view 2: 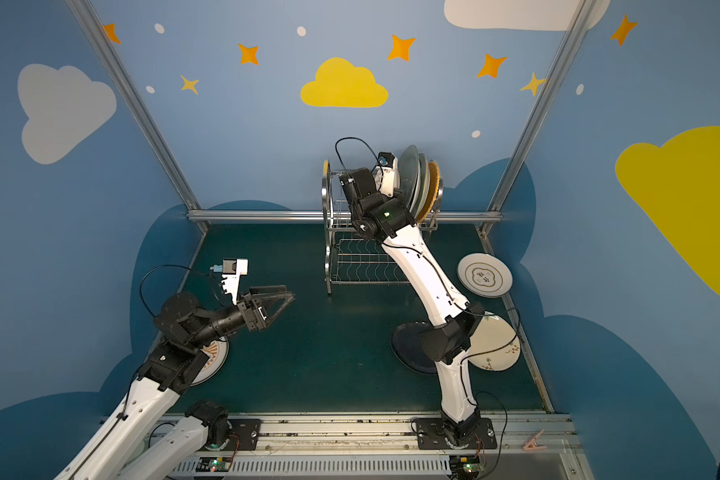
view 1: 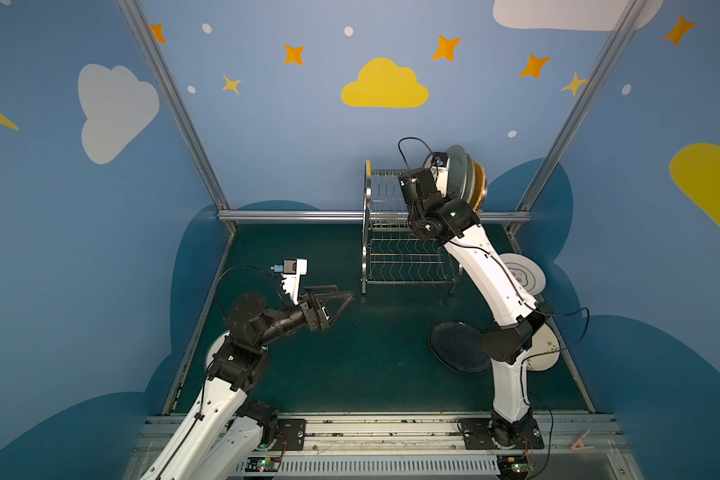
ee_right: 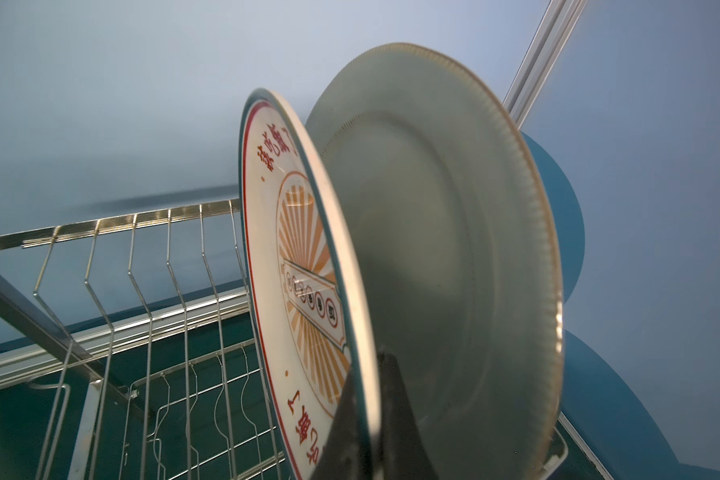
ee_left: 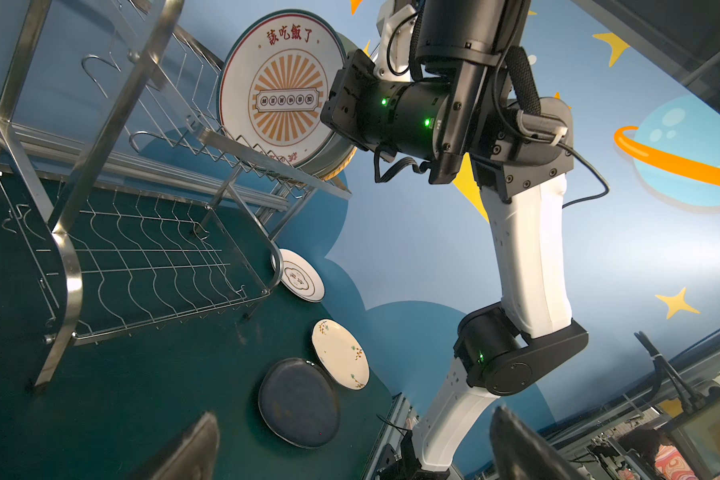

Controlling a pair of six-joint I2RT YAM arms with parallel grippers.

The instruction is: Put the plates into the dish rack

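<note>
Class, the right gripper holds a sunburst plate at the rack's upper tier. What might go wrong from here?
1. The right gripper pinches the sunburst plate by its rim only; it may tip or slip before settling in the dish rack.
2. That plate stands close beside the grey-green plate already racked; the two may knock together.

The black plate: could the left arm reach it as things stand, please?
Probably yes. The left pincer hangs open and empty, and only bare mat lies between it and the black plate. The right elbow overhangs the plate's right side, so approach from its left edge.
</note>
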